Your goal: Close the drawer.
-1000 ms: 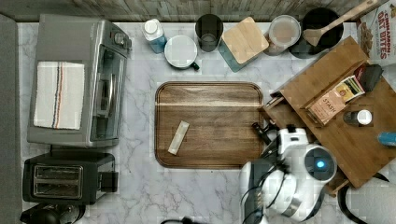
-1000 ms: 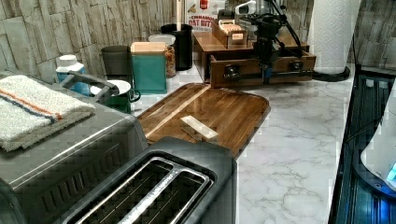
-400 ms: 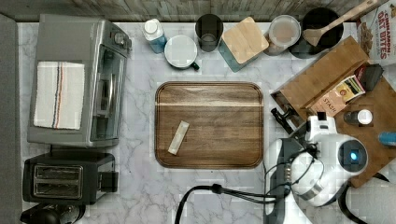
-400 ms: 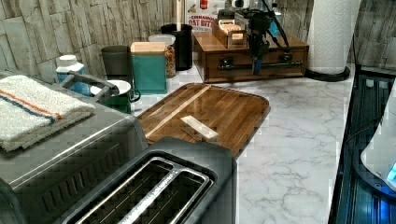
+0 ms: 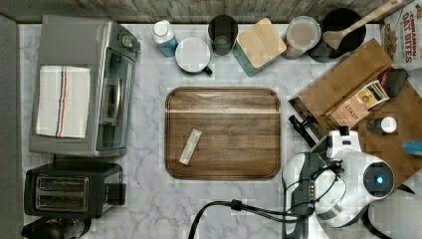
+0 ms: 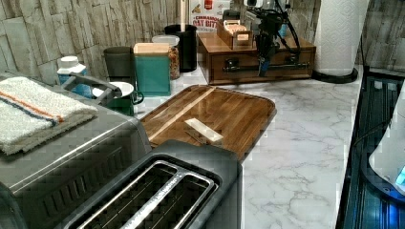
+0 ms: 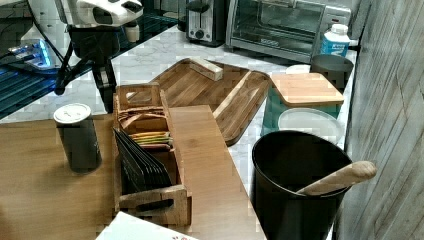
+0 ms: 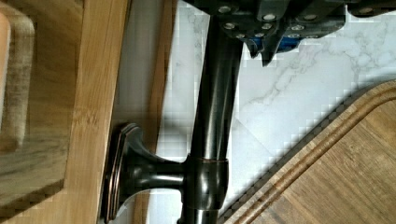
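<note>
Top view has the pale marble desk carrying a silver toaster oven at the top view's left, a black toaster below it, and a dark wooden tray in the middle. A bamboo organiser box sits aslant at the top view's right, just beside the tray's corner. The white robot arm stands by the box's front, at the top view's lower right. In the left view the drawer is at the bottom of the box's front. It faces the tray and is pushed in, its front panel looking about level with the box. The claw hangs point-down right in front of that panel, at the dark bar handle and toward the left view's right half of it. In the wrist view the handle runs straight up under the claw's body, with one of its mounts fixed to the bamboo front. Whether the claw grips the bar or stands open around it cannot be told. A small pale block lies on the tray, well apart from the claw.
</note>
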